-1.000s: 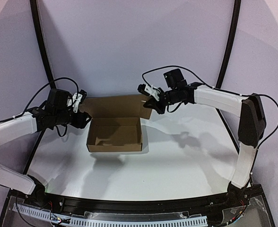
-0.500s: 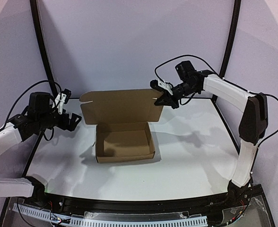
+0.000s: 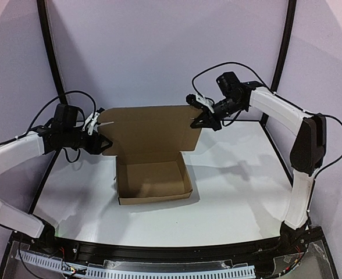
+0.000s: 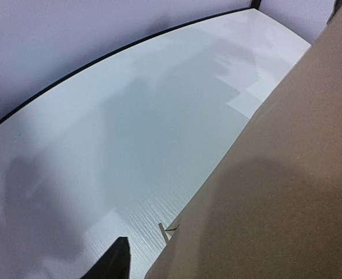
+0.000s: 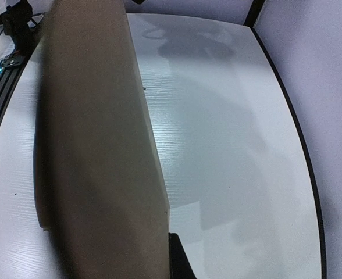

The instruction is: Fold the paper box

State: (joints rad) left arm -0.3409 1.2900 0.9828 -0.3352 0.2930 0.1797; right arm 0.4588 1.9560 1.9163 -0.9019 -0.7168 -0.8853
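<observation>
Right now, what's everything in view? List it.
paper box: 1, brown, mid-table; tray on the surface, lid flap standing upright at its far side
table: 1, white, under the box
frame poles: 2, black, curving up at far left and far right
backdrop: 1, lilac-grey, behind and at the sides
arms: 2, white and black, one each side
left claw: 1, black, at the lid's left edge, fingers apart
right claw: 1, black, shut on the lid's top right corner
</observation>
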